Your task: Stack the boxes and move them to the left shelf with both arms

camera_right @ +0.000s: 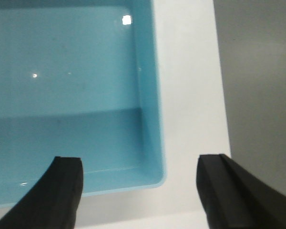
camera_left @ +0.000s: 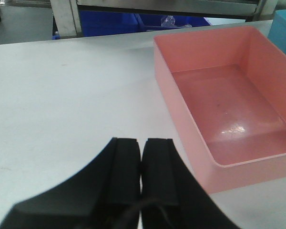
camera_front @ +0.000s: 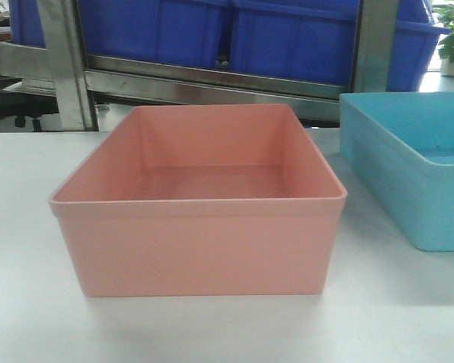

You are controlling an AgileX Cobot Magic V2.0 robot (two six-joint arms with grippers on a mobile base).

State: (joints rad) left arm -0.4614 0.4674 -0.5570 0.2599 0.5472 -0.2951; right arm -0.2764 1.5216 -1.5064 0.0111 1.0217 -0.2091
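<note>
Holds left gripper (camera_left: 141, 143) closed, pink tub (camera_left: 229, 119) ahead-right; holds right gripper (camera_right: 140, 160) spread wide above corner of blue tub (camera_right: 66, 71).

You had the pink box (camera_left: 229, 119) ahead and to the right of the left claw (camera_left: 142, 143), clear of its tips. It sat upright and level, open-topped, rimmed and empty. The blue box (camera_right: 71, 71), alike in shape and also empty, lay below the right claw (camera_right: 139, 162), its near right corner showing between the fingers. The steel shelf (camera_left: 167, 7) ran beyond the pink box, well ahead of the left claw.
</note>
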